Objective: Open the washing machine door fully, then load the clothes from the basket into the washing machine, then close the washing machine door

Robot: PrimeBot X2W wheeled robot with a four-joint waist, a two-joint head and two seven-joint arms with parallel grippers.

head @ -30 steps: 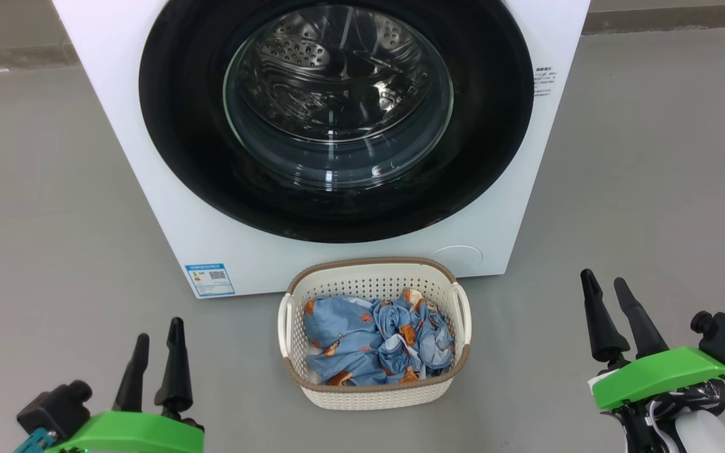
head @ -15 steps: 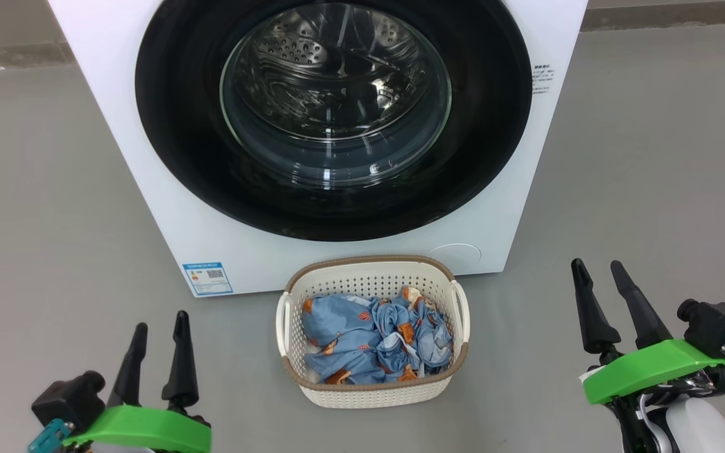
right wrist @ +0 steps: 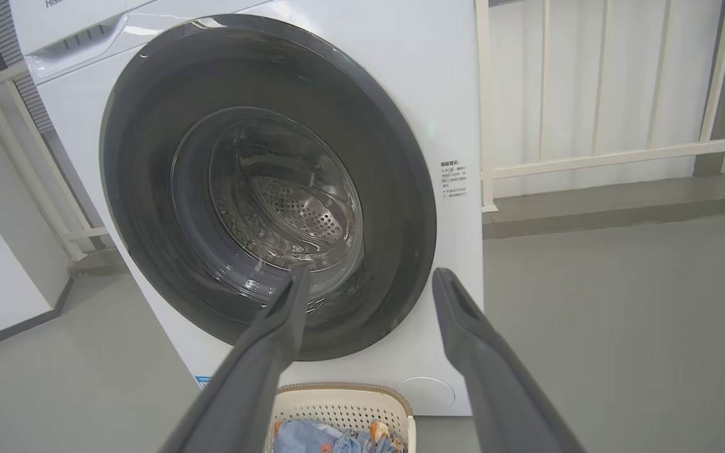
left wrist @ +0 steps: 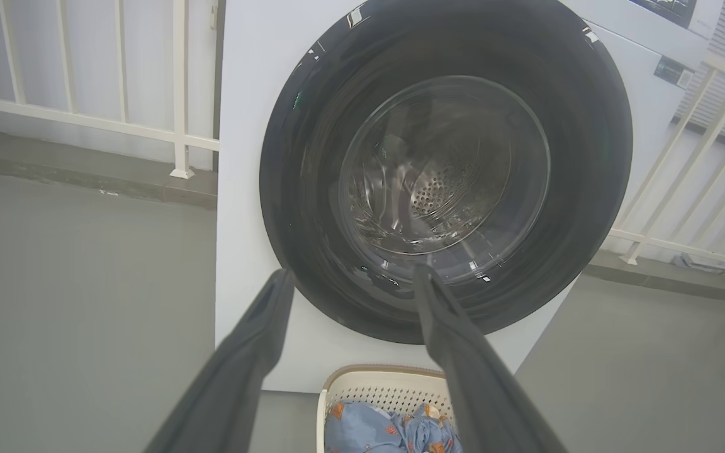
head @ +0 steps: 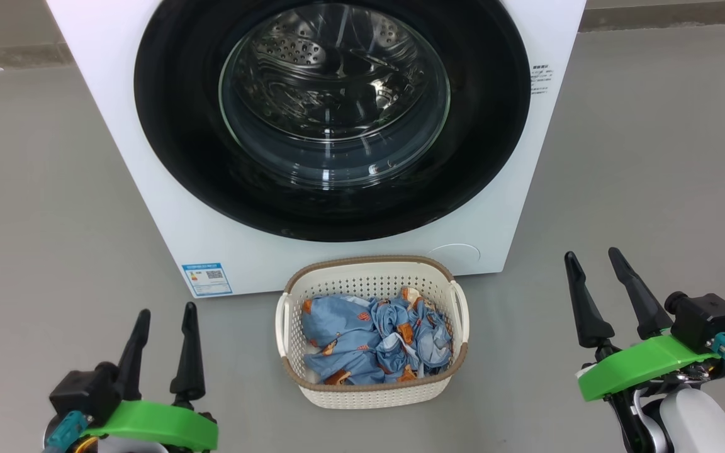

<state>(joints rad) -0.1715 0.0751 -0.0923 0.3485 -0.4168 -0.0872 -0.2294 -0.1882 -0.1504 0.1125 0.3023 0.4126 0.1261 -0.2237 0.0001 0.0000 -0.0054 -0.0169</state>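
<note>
Two grippers sit nearest the camera, low in the head view, one towards each bottom corner. The left gripper [head: 167,309] points up that view toward the machine, its two dark fingers apart with only floor showing between them. The right gripper [head: 591,253] stands a little higher in the picture, its fingers likewise spread and holding nothing. Both hang over the grey floor [head: 652,163], well apart from the basket.

Between the two and a little farther on, the basket [head: 369,395] rests on the floor, cream and perforated, with a brown woven-look rim. The clothes [head: 362,343] lie inside it as a crumpled bundle below the rim, light blue with small orange-brown figures.

Just behind the basket stands the washing machine [head: 167,214], a white box. The basket's far rim is close to the foot of its front panel, though I cannot tell whether they touch. A blue label sticker [head: 207,279] marks the lower corner on the robot's left and a round white cap [head: 457,253] the lower corner on its right.

The washing machine door [head: 174,132] is shut, lying flat against the front. Its glass window [head: 334,126] bulges at the centre, and the perforated steel drum shows through it. In each wrist view the fingers rise apart in front of the door's lower half.

Farthest back, a white railing [right wrist: 589,156] runs behind the machine.
</note>
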